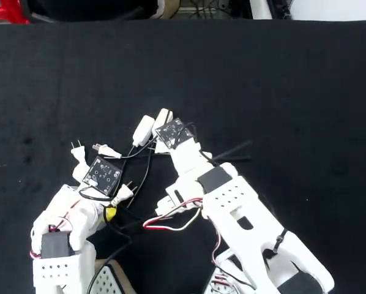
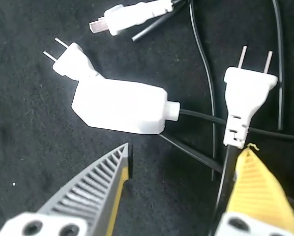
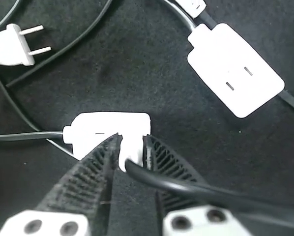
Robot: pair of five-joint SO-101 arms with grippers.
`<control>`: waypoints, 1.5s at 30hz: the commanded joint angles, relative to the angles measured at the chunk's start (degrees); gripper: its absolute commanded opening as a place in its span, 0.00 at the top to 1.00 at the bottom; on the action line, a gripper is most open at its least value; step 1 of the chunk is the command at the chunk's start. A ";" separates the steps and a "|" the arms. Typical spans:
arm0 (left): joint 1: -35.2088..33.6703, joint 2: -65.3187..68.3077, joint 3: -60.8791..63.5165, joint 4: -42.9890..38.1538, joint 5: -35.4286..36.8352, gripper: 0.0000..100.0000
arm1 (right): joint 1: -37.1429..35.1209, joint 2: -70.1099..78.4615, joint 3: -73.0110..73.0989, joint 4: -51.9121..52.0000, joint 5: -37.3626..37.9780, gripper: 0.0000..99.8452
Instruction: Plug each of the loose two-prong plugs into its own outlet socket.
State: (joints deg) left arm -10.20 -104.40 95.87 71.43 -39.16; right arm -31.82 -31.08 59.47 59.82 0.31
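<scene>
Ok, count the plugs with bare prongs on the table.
3. Far-left plug, prongs pointing away from the arms; second plug just right of it; third plug closer to the left arm. The arms may hide more.

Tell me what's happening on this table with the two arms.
The right gripper is shut on a plug in a corded white block. Beside it an outlet socket lies slots-up with nothing plugged into it. The left gripper hangs open above a loose two-prong plug and a second white block. The other plugs in sight all have bare prongs, so only the one in the right gripper looks seated.
</scene>
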 commanded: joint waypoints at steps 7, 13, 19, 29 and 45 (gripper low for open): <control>0.13 -0.09 -2.51 -1.05 1.93 0.67 | 0.35 1.45 4.35 -8.18 0.70 0.99; 1.19 -0.09 -7.43 -2.11 9.49 0.67 | 0.35 1.36 -3.30 -1.41 -0.79 0.99; 0.75 -0.09 -7.96 -2.02 10.46 0.67 | 0.44 1.36 -15.52 13.27 -3.43 0.99; 1.19 -0.09 -8.57 -2.11 10.46 0.67 | 0.35 1.36 -29.93 14.86 -4.40 0.99; 12.70 -0.09 -17.45 -5.01 20.92 0.67 | -7.56 -13.85 -33.10 1.23 -18.37 0.99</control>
State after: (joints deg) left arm 1.23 -104.40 82.42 68.97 -21.58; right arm -38.59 -38.73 22.90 66.07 -15.87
